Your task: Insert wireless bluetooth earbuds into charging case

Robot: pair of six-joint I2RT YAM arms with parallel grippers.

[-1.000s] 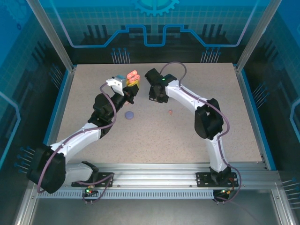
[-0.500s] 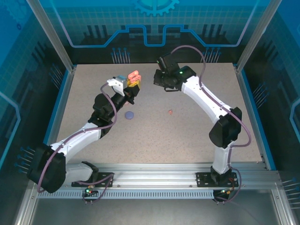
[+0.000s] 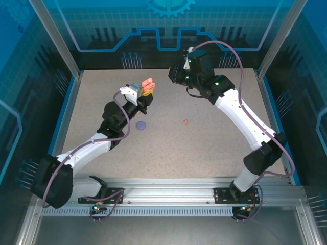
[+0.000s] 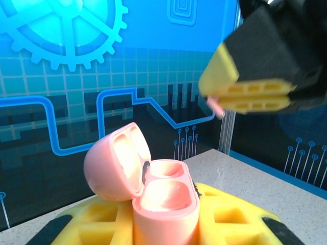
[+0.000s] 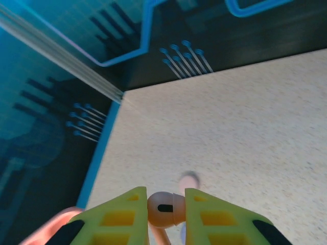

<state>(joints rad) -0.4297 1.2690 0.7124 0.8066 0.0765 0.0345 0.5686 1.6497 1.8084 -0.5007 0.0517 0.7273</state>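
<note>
Top external view: the right hand (image 3: 174,79) has risen from well below the raised case (image 3: 148,83) and now hangs higher, off to the case's right and farther back, with the arm stretched long where it was folded a second ago. The case has barely moved. It is raised off the tabletop (image 3: 214,148) with its lid swung open, clamped at the base by the left hand (image 3: 145,93), whose fingers are pressed against it. On the right wrist view, a pale pink bud (image 5: 162,208) sits pinched between the yellow fingers (image 5: 120,219), so the lift brings the bud up toward the case's height. Both wells of the case look empty on the left wrist view. I judge this a lift after picking up the bud, with insertion not yet done. A coral bud (image 3: 186,121) lies on the tabletop, nearer than the case and to its right.
</note>
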